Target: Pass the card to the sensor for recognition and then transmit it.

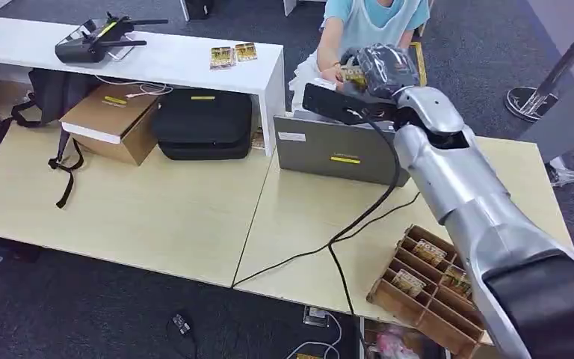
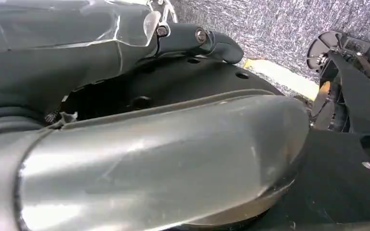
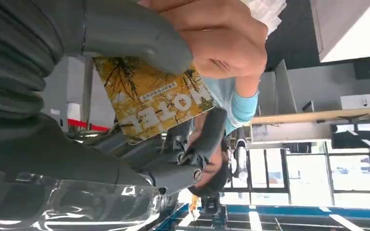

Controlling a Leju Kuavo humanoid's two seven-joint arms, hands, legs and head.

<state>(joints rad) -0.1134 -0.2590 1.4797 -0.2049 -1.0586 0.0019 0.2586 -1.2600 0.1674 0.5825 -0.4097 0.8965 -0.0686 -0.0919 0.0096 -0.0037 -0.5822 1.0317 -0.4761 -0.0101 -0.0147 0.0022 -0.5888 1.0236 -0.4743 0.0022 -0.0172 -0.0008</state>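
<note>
My right hand [image 1: 377, 69] is stretched over the far table edge and pinches a yellow hotel card [image 1: 353, 75] between thumb and fingers. In the right wrist view the card [image 3: 154, 98] sits under my thumb [image 3: 135, 33], and a person's hand [image 3: 217, 38] grips its far end. The person [image 1: 370, 22] in a light blue top sits right behind the table. A black sensor bar [image 1: 336, 103] with a cable is mounted on my right wrist, above the grey laptop [image 1: 336, 149]. My left hand [image 2: 125, 43] hangs beside my body, fingers curled in.
A wooden compartment tray [image 1: 426, 288] with more cards stands at the table's [image 1: 157, 217] near right. Two cards [image 1: 233, 54] and a controller [image 1: 93, 41] lie on the white shelf [image 1: 179, 63]. A cardboard box [image 1: 112, 120] and black case [image 1: 203, 123] sit under it.
</note>
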